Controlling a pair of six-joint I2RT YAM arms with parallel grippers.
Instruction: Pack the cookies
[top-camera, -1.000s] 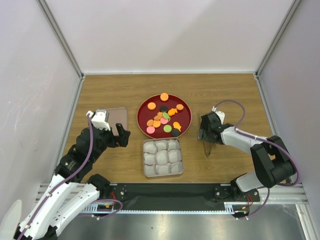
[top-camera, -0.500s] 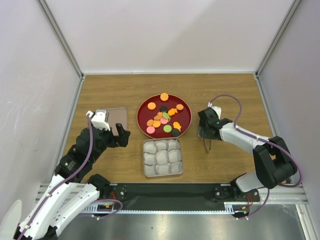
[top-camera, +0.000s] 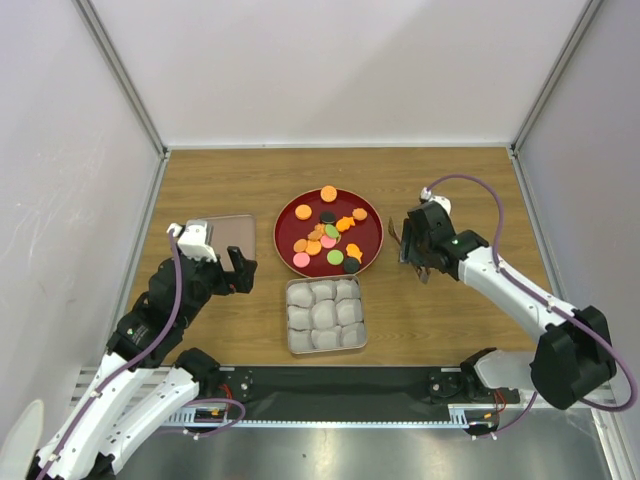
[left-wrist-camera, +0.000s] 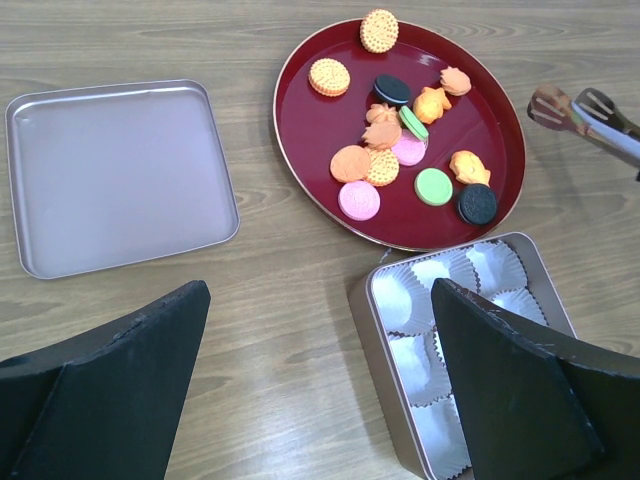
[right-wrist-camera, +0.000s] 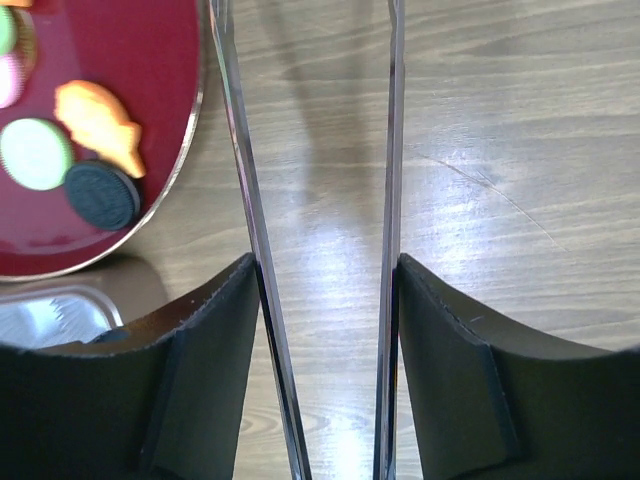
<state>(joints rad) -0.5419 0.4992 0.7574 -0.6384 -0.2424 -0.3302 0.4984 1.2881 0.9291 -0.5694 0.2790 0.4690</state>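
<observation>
The cookies (top-camera: 328, 232) lie in a heap on a round red plate (top-camera: 290, 215): orange, pink, green, black and patterned discs, also in the left wrist view (left-wrist-camera: 385, 150). My right gripper (top-camera: 418, 246) is right of the plate, part open around metal tongs (right-wrist-camera: 392, 150). Both tong arms run out between its fingers (right-wrist-camera: 325, 270). The tong tips (left-wrist-camera: 575, 108) hang just right of the plate rim. My left gripper (top-camera: 240, 270) is open and empty (left-wrist-camera: 318, 300), over bare wood left of the square tin (top-camera: 290, 330).
The square tin holds pale paper cups (left-wrist-camera: 430, 300) and sits just in front of the plate. A flat square metal lid (top-camera: 232, 232) lies left of the plate, behind my left gripper. Grey walls close in the table at left, right and back.
My right arm has risen and tilted the tongs slightly, their tips still pointing toward the back. The left arm has barely moved.
</observation>
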